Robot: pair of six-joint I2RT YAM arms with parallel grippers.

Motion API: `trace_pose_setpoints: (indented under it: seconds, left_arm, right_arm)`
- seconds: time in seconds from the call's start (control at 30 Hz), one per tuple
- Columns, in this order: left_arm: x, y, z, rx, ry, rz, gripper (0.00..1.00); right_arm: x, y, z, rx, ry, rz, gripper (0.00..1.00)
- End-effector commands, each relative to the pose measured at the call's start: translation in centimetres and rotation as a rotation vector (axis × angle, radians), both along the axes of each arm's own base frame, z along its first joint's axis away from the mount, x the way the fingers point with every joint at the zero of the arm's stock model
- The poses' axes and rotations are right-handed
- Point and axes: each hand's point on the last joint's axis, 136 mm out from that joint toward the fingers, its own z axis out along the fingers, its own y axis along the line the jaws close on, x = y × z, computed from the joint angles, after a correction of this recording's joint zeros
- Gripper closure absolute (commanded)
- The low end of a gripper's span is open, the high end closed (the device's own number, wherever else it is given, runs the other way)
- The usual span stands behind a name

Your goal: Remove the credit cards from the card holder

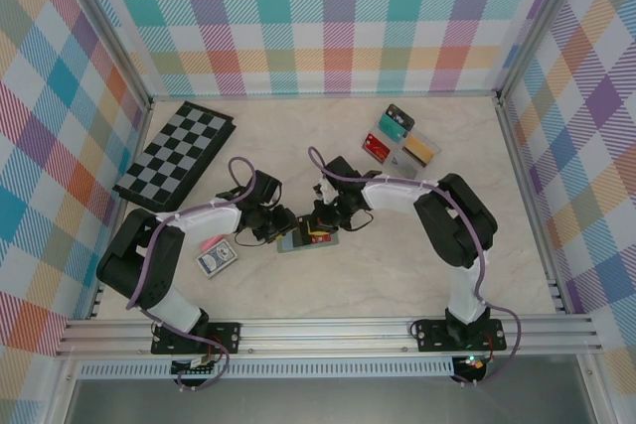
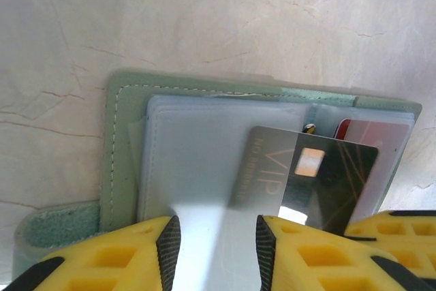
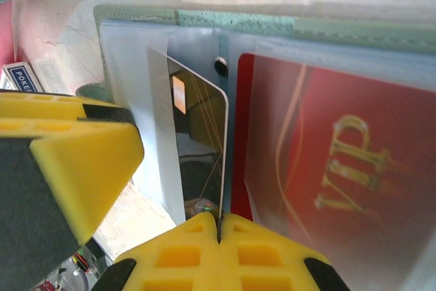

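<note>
Counter (image 1: 397,275): the wallet (image 1: 298,242) lies open at centre, between my arms.
Left tool (image 2: 214,243): narrowly parted over the wallet's clear sleeve.
Right tool (image 3: 219,226): pinching the dark card (image 3: 199,124), whose long axis runs toward 12 o'clock.
Red card (image 3: 327,161): sleeved, at 2 o'clock.

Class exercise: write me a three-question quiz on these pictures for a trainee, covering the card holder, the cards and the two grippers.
1. True or false: the right gripper is shut on the edge of the dark card.
2. Which card sits inside the card holder beside the dark card? A) red B) teal C) gold
3. In the left wrist view, how do the left gripper's jaws stand: apart or together?

Key:
1. True.
2. A, the red card.
3. Apart.
</note>
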Motion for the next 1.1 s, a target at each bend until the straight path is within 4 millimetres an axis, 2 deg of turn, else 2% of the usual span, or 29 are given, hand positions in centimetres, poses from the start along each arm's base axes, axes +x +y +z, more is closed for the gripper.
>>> trace_pose_setpoints:
  seconds: [0.0, 0.1, 0.17, 0.33, 0.6, 0.77, 0.93, 1.07]
  left_arm:
    - [-1.4, 1.2, -1.5, 0.046, 0.052, 0.024, 0.63]
    - [-1.0, 0.5, -0.4, 0.007, 0.033, 0.013, 0.62]
    - [0.1, -0.5, 1.1, -0.061, -0.018, 0.002, 0.6]
    - [2.0, -1.7, 6.2, -0.201, -0.124, -0.034, 0.46]
    - [4.7, -3.5, 14.1, -0.459, -0.275, -0.079, 0.21]
    - [5.8, -5.5, 18.3, -0.618, -0.349, -0.137, 0.13]
    - [6.7, -6.8, 20.7, -0.709, -0.376, -0.178, 0.13]
    - [7.2, -7.4, 22.8, -0.776, -0.395, -0.183, 0.26]
  right_arm:
    - [-0.2, -1.1, 0.8, -0.006, -0.028, 0.006, 1.0]
    - [-0.1, -1.3, 2.1, 0.037, -0.059, 0.003, 1.0]
    - [0.1, -1.5, 3.1, 0.073, -0.078, -0.002, 1.0]
    - [0.7, -2.5, 6.5, 0.21, -0.122, 0.003, 1.0]
    - [3.0, -4.2, 13.9, 0.486, -0.182, 0.038, 1.0]
    - [4.0, -5.2, 17.5, 0.608, -0.202, 0.054, 1.0]
    - [4.2, -5.7, 19.9, 0.693, -0.188, 0.078, 1.0]
    - [4.6, -5.5, 21.2, 0.734, -0.187, 0.099, 1.0]
